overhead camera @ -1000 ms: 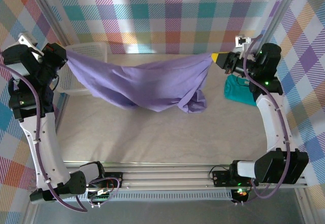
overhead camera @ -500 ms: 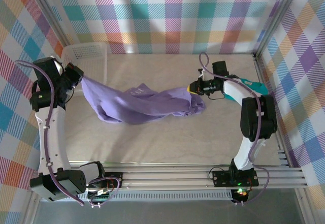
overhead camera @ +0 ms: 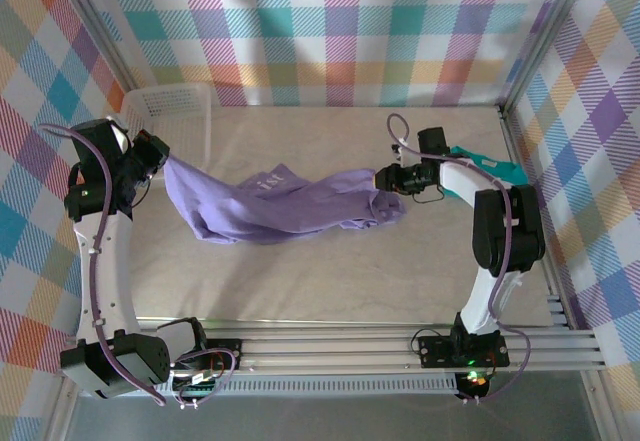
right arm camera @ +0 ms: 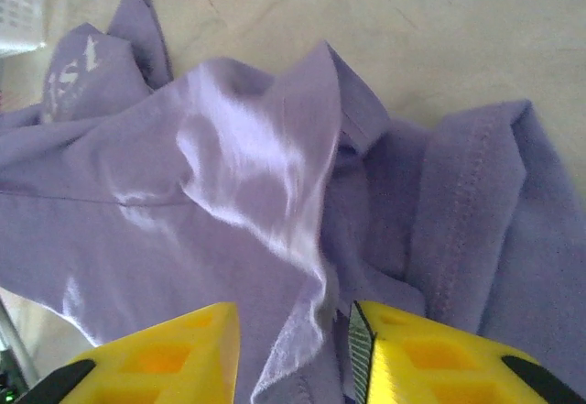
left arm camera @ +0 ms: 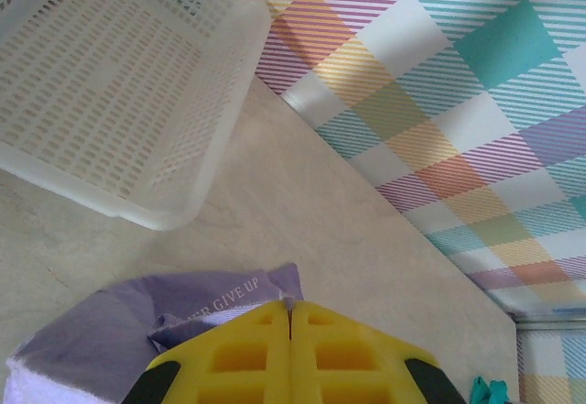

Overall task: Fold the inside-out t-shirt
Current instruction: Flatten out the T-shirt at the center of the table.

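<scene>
The inside-out t-shirt [overhead camera: 275,206] lies stretched and rumpled across the middle of the table [overhead camera: 330,281], a lavender band running from the left gripper [overhead camera: 158,161] to the right gripper [overhead camera: 383,177]. The left gripper is clenched on the shirt's left end and holds that corner raised off the table, just beside the white basket [overhead camera: 170,104]. In its wrist view the yellow fingers [left arm camera: 238,354] meet flush, with purple cloth and pale lettering [left arm camera: 229,301] showing just past them. The right gripper sits low at the shirt's bunched right end, its jaws parted. From its wrist, the two yellow fingers [right arm camera: 430,354] stand apart with a loose ridge of fabric rising between them – released, not pinched. The teal t-shirt [overhead camera: 497,170] lies by the right wall, behind the right arm.
</scene>
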Action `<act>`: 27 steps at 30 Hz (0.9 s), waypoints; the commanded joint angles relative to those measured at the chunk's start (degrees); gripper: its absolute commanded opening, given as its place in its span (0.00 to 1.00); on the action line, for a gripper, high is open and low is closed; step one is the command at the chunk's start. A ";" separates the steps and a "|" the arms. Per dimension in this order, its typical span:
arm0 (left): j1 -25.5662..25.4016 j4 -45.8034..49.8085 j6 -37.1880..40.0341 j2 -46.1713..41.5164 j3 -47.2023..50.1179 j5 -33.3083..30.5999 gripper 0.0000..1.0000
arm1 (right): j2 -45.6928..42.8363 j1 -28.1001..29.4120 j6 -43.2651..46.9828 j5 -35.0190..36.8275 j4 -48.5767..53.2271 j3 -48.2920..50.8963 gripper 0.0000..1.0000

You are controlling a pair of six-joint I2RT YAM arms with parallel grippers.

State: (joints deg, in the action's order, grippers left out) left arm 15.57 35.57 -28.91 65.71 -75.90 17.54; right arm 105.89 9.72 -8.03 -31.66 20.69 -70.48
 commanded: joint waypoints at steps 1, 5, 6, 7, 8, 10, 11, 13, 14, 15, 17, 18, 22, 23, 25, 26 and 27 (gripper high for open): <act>0.60 -2.22 0.96 -1.16 0.25 1.18 0.00 | -3.36 -0.14 0.97 2.13 -2.42 2.03 0.42; 0.60 -2.50 0.96 -1.04 0.53 1.53 0.00 | -3.37 -0.16 -0.73 1.92 -3.66 3.50 0.45; 0.67 -2.60 0.89 -1.01 0.48 1.64 0.00 | -2.94 -0.18 -1.44 1.79 -4.30 3.67 0.45; 0.61 -2.69 0.87 -0.96 0.55 1.71 0.00 | -2.38 -0.14 -1.91 1.58 -5.06 3.61 0.45; 0.62 -2.70 0.85 -0.97 0.58 1.79 0.00 | -1.90 -0.14 -2.28 1.43 -5.28 3.27 0.45; 0.60 -2.62 0.83 -0.98 0.47 1.96 0.00 | -0.85 -0.15 -2.78 1.88 -5.52 2.08 0.45; 0.60 -2.61 0.78 -1.04 0.45 2.05 0.00 | -0.37 -0.19 -2.80 2.07 -5.52 1.48 0.45; 0.66 -2.70 0.79 -1.14 0.55 2.13 0.00 | 0.92 -0.19 -2.40 2.68 -4.94 -0.38 0.46; 0.60 -2.70 0.78 -1.20 0.44 2.06 0.00 | 1.84 -0.16 -1.93 2.64 -3.99 -1.76 0.46; 0.60 -2.70 0.82 -1.20 0.49 2.07 0.00 | 2.71 -0.14 -1.58 2.52 -3.30 -2.95 0.47; 0.60 -2.79 0.78 -1.18 0.42 2.07 0.00 | 4.61 -0.14 -0.80 2.62 -1.63 -5.35 0.47; 0.66 -2.78 0.78 -1.12 0.40 2.14 0.00 | 5.17 -0.14 -0.56 2.59 -1.44 -5.95 0.47; 0.68 -2.88 0.78 -1.07 0.35 2.25 0.00 | 7.96 -0.14 1.54 1.65 1.98 -9.25 0.50; 0.60 -2.96 0.78 -1.10 0.37 2.40 0.00 | 8.47 -0.09 2.06 1.52 2.41 -9.69 0.50; 0.60 -2.96 0.80 -0.94 0.37 2.58 0.00 | 9.11 -0.15 2.70 1.08 2.96 -10.04 0.51; 0.60 -3.05 0.78 -0.89 0.34 2.63 0.00 | 9.40 -0.15 2.82 0.61 2.98 -10.07 0.51; 0.61 -3.01 0.75 -0.86 0.40 2.72 0.00 | 9.56 -0.14 2.86 0.06 3.00 -10.12 0.50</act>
State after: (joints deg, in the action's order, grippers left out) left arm 15.57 34.28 -28.91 65.71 -75.88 18.96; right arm 114.41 9.72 -7.46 -29.28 21.10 -79.20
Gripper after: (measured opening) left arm 0.048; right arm 0.499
